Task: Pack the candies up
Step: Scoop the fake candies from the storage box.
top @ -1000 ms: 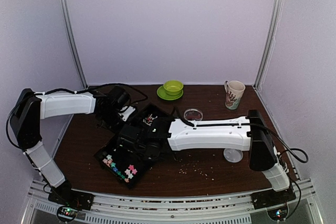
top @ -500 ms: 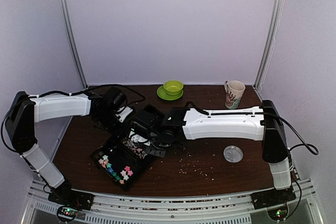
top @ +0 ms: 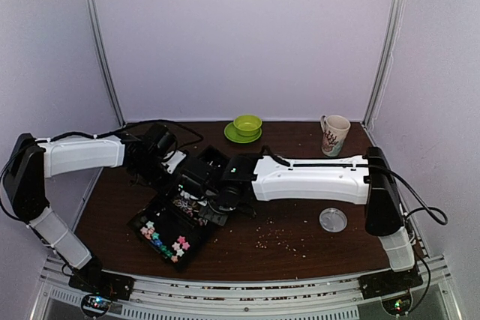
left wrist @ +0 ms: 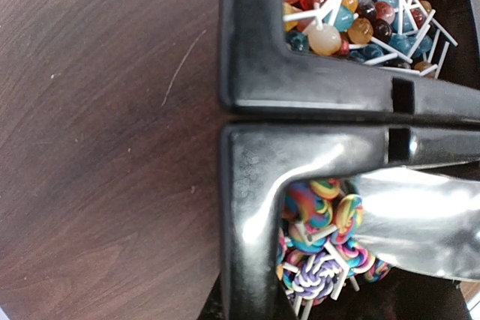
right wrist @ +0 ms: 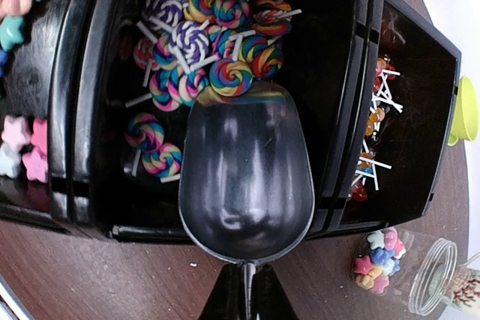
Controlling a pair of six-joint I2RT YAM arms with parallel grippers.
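Observation:
A black compartment tray [top: 139, 222] lies left of the table's middle. Pastel star candies [top: 162, 237] fill its near compartment and show at the left edge of the right wrist view [right wrist: 22, 148]. More star candies sit in a clear jar [right wrist: 379, 256] standing beside the tray. My right gripper [right wrist: 244, 299] is shut on the handle of a shiny scoop [right wrist: 246, 170]. The empty scoop hovers over the swirl lollipops [right wrist: 195, 43] in the middle compartment. My left gripper [top: 165, 164] is at the tray's left rim, shut on it.
Ball lollipops [left wrist: 337, 5] fill the tray's far compartment. A jar lid [top: 332, 219] lies at the right, pale crumbs [top: 277, 239] in front. A green bowl on a plate [top: 247, 125] and a mug [top: 334, 134] stand at the back.
My right gripper has turned, holding the scoop over the tray's middle compartment. The tray has shifted slightly left. The lid still shows.

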